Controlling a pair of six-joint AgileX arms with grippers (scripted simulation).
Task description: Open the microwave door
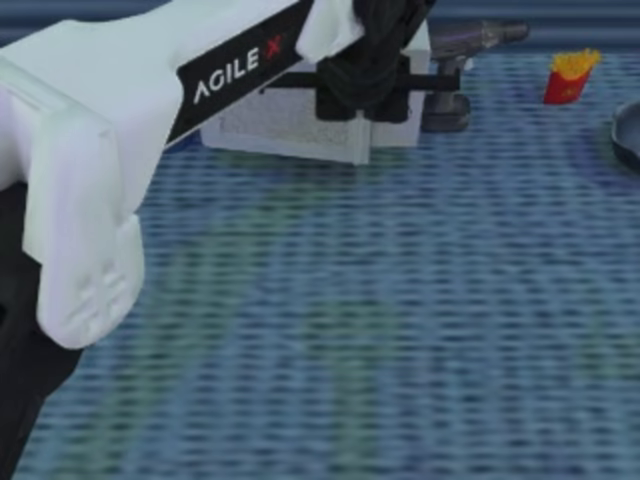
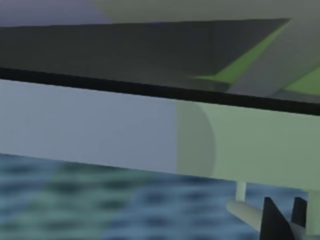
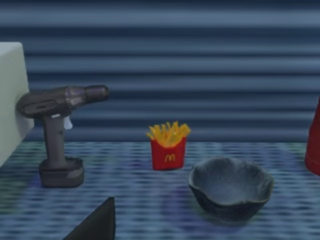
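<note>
The white microwave (image 1: 416, 55) stands at the table's far edge, in the middle. Its door (image 1: 285, 125), a white panel with a grey mesh window, stands slightly ajar, swung out toward the front. My left arm reaches across from the left, and my left gripper (image 1: 365, 75) is at the door's right edge. In the left wrist view the door (image 2: 100, 125) fills the frame, and the dark fingertips (image 2: 272, 220) of the left gripper (image 2: 286, 216) close around its pale bar handle (image 2: 245, 211). Only a dark tip of my right gripper (image 3: 100, 225) shows; it is off to the right, away from the microwave.
A dark power drill (image 1: 455, 70) stands right beside the microwave's right side. Further right are a red carton of fries (image 1: 570, 78) and a dark bowl (image 1: 628, 135) at the table's right edge. A red object (image 3: 314, 145) stands beyond the bowl.
</note>
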